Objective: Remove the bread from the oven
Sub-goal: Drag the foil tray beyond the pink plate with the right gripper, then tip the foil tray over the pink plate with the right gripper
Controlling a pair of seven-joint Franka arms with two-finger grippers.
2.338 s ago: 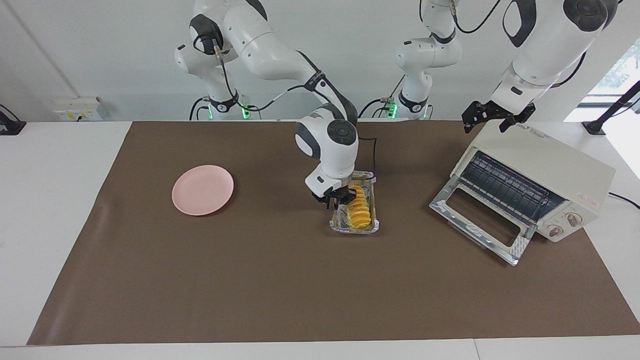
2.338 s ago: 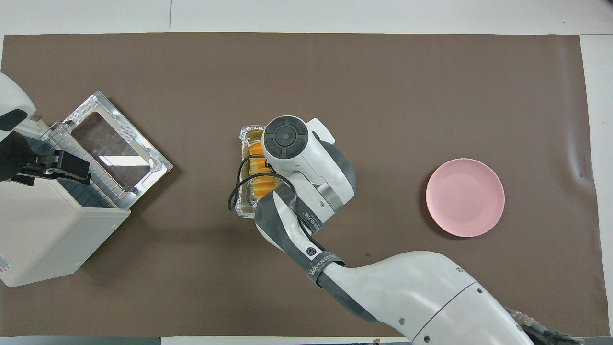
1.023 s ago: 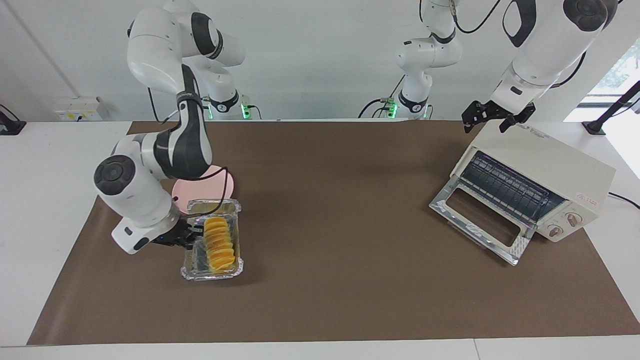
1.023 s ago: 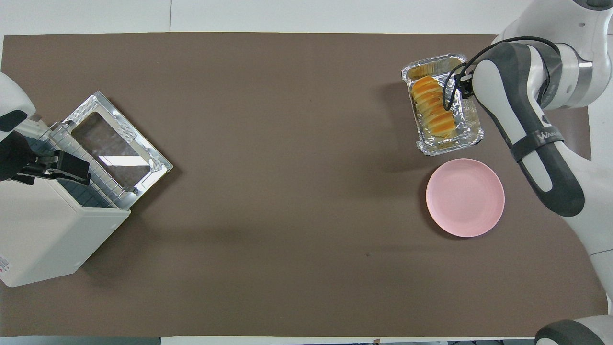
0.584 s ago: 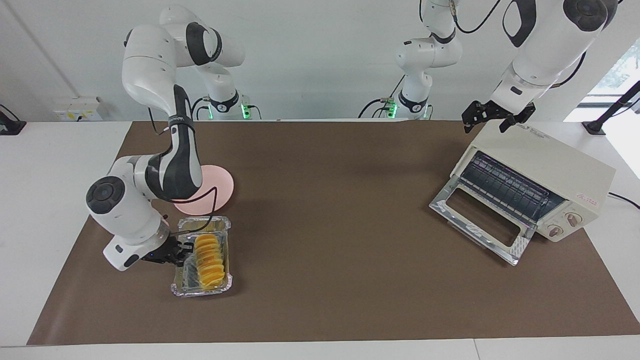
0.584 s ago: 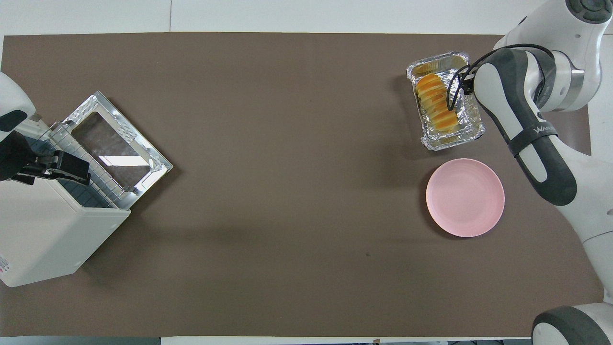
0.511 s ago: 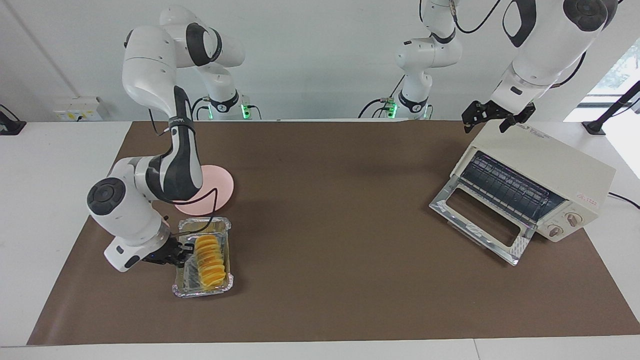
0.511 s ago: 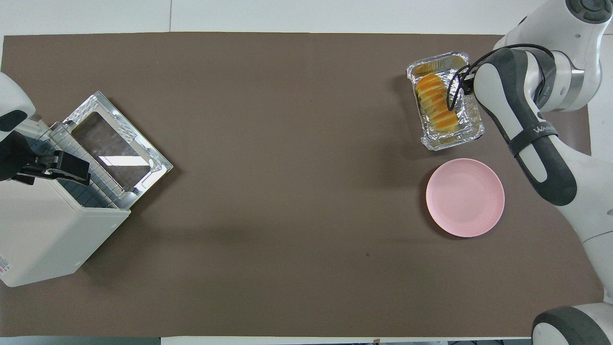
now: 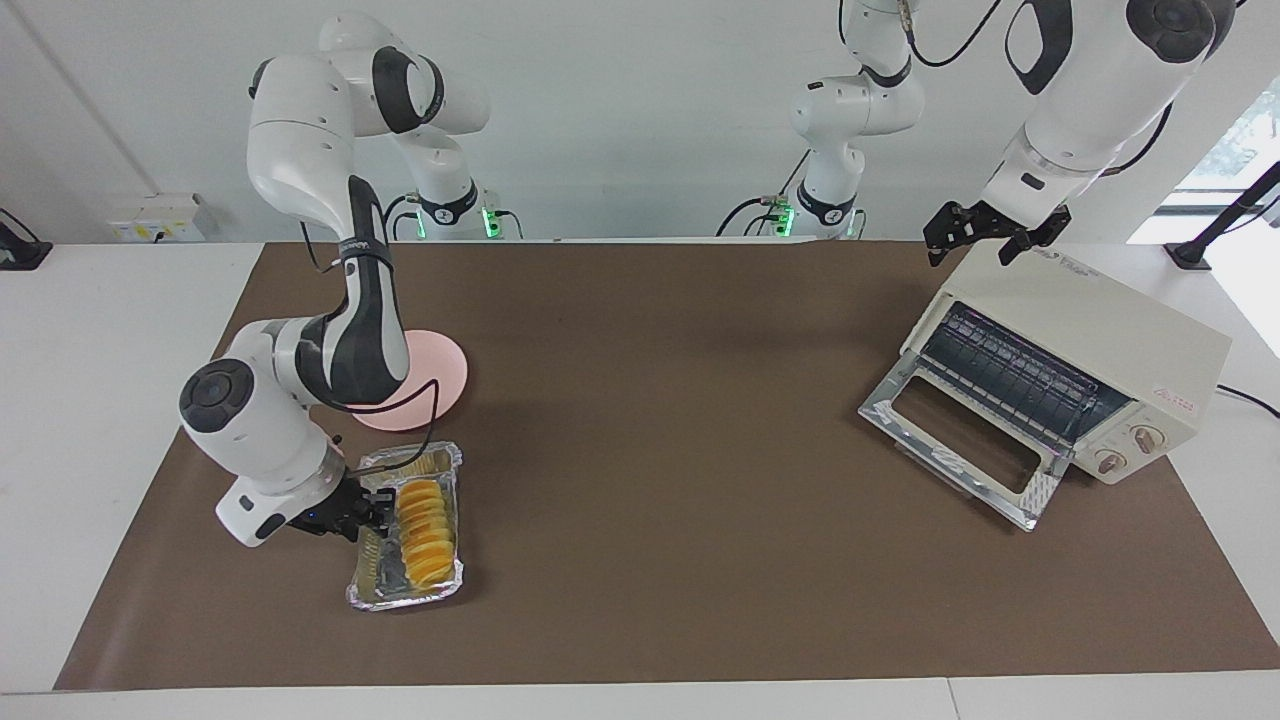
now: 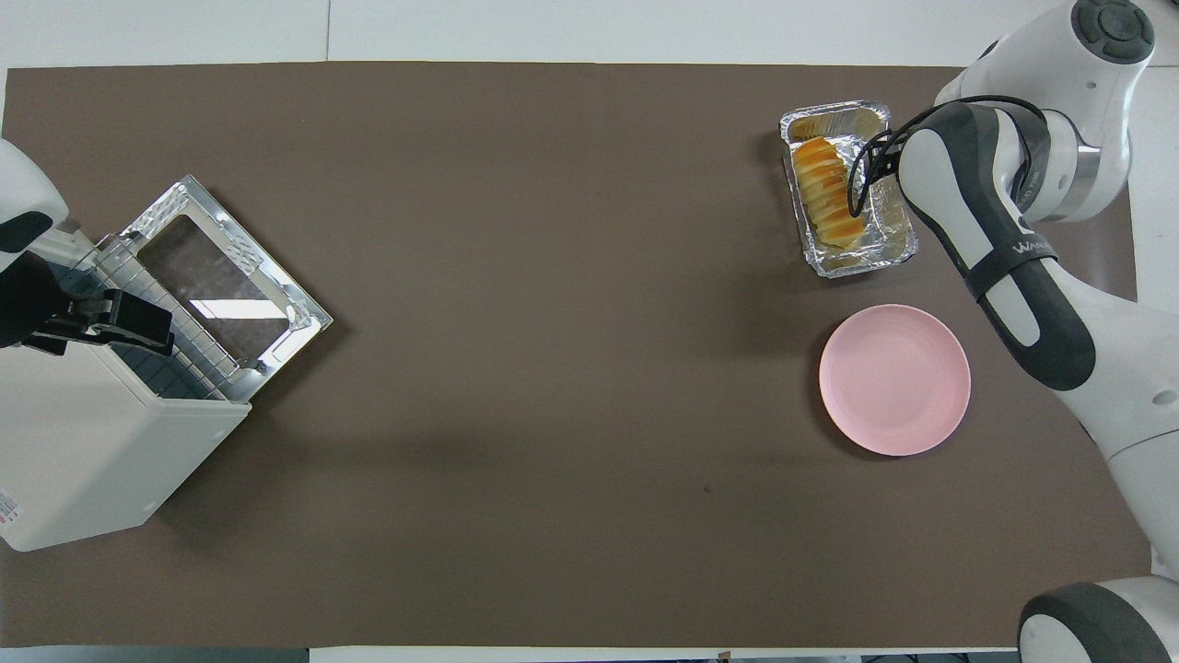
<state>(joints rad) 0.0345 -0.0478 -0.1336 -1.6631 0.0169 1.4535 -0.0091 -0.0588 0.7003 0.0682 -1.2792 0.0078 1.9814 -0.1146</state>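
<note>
The bread (image 9: 425, 520) (image 10: 829, 198), a ridged golden roll, lies in a silver foil tray (image 9: 400, 598) (image 10: 861, 265) on the brown mat at the right arm's end of the table, farther from the robots than the pink plate (image 9: 445, 378) (image 10: 893, 379). My right gripper (image 9: 365, 510) (image 10: 882, 170) is down at the tray's long rim, beside the bread. The cream oven (image 9: 1100, 330) (image 10: 83, 442) stands at the left arm's end with its glass door (image 9: 960, 440) (image 10: 221, 276) dropped open and its rack bare. My left gripper (image 9: 985, 235) (image 10: 110, 318) hangs open over the oven's top edge.
The brown mat (image 9: 650, 450) covers most of the white table. The oven's power cord (image 9: 1250, 398) trails off at the left arm's end. The right arm's elbow and forearm (image 9: 360, 330) hang beside the pink plate.
The right arm has carried the foil tray with the bread farther from the robots, past the pink plate. The left arm has not moved.
</note>
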